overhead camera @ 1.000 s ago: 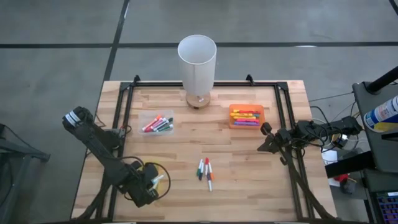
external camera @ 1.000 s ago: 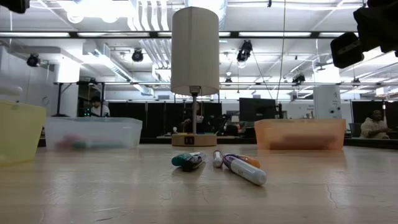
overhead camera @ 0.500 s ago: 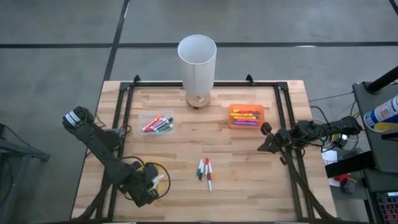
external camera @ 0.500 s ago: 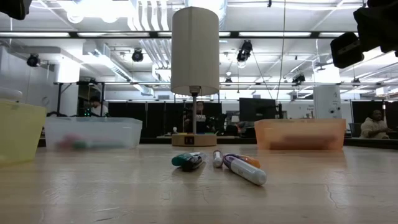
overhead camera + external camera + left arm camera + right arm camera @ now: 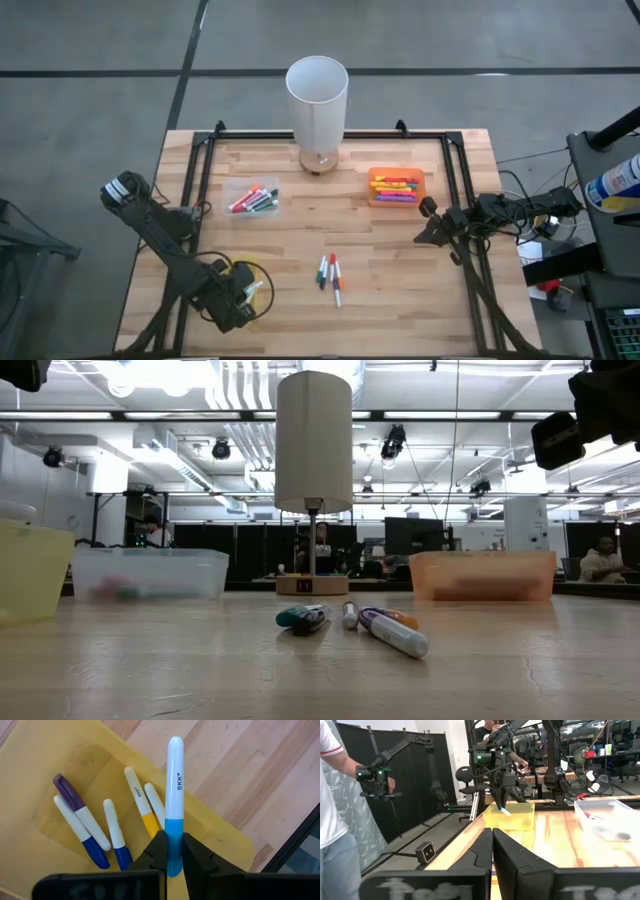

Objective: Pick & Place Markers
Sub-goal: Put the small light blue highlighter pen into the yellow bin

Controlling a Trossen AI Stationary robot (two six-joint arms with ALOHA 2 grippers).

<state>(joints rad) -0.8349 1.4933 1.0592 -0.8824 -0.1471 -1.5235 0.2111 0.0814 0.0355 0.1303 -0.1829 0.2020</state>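
My left gripper hangs over the yellow tray at the table's near left, shut on a white marker with a light blue end. Several markers lie flat on the floor of the yellow tray. More loose markers lie on the bare wood near the table's middle; they also show in the low view. My right gripper waits shut at the table's right side, its fingers level above the wood. My left gripper pinches the marker's light blue end between its two fingers. The fingers come steeply from above. The white barrel sticks out past the fingertips, roughly in line with them. The marker hangs slanted below the gripper, clear of the yellow tray.
A clear tray with markers sits at the far left, and an orange tray with markers at the far right. A white lamp stands at the far edge. A black frame runs around the work area. A person stands beyond the table.
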